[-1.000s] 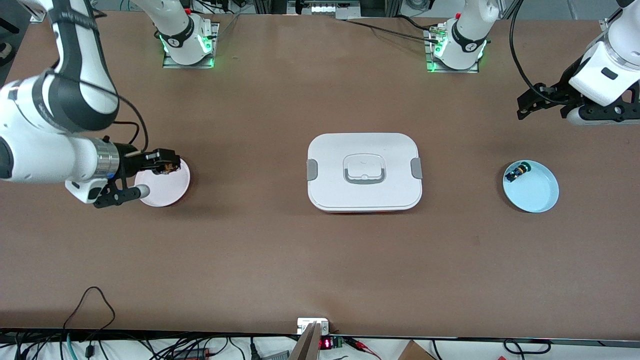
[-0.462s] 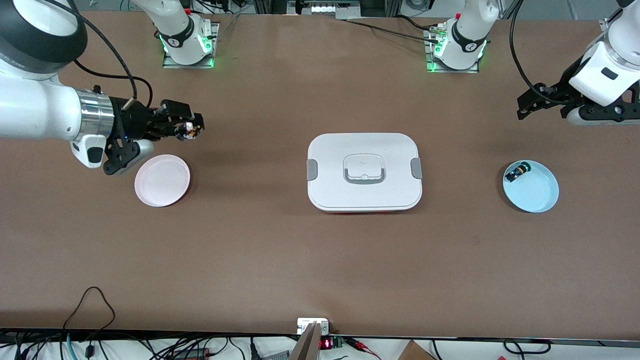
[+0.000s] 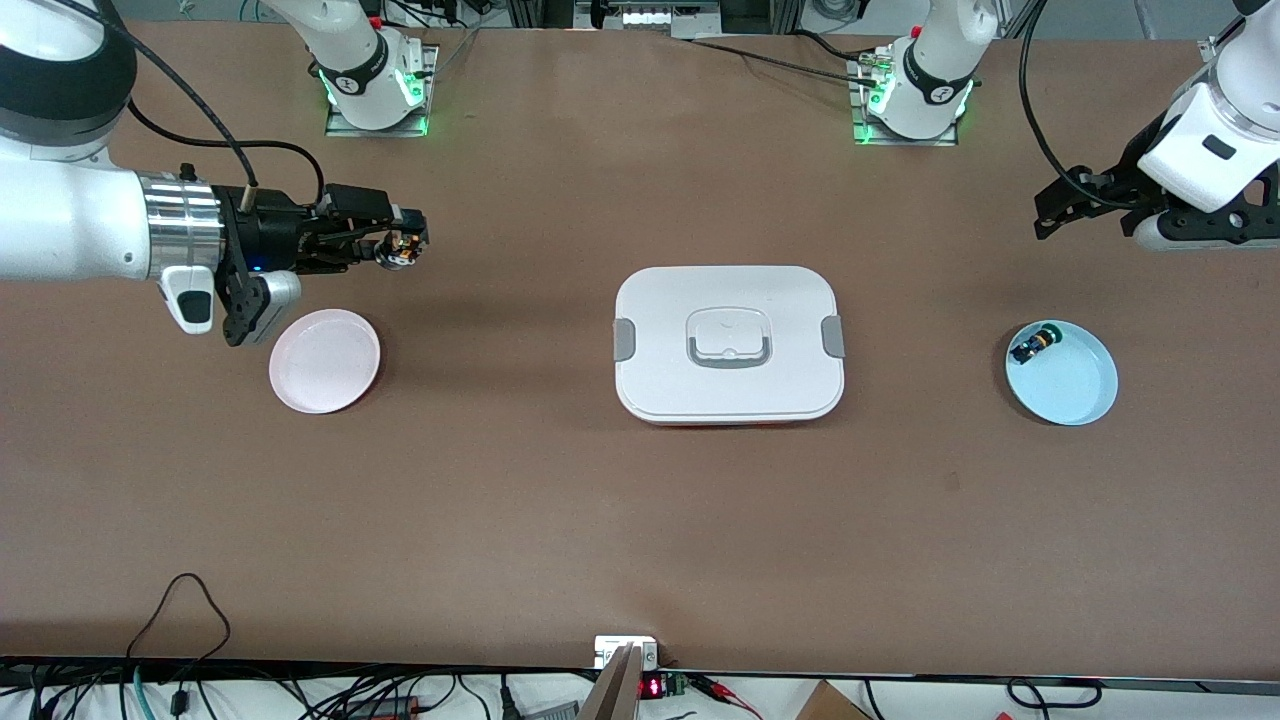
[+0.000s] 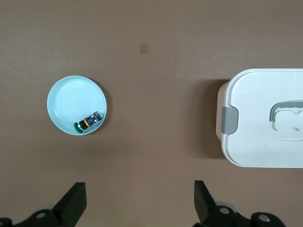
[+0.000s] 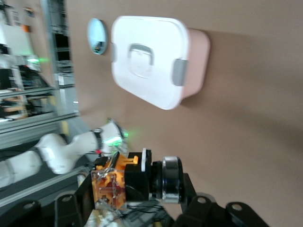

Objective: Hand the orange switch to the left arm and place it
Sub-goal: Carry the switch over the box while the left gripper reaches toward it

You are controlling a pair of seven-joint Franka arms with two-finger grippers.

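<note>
Brown counter [image 3: 560, 520] fills most of what we see, with the white box [image 3: 728, 344] lidded at its middle. Toward the right arm's end lies a pink plate [image 3: 324, 360]; toward the left arm's end we find a light blue plate [image 3: 1075, 385] holding a green-capped switch [image 3: 1030, 346]. Our right tool [image 3: 400, 245] hangs over bare counter near the pink plate, clamped on the orange switch [image 5: 137, 182]. Our left tool [image 4: 139, 205] waits with fingers wide apart, over the counter near the blue plate.
</note>
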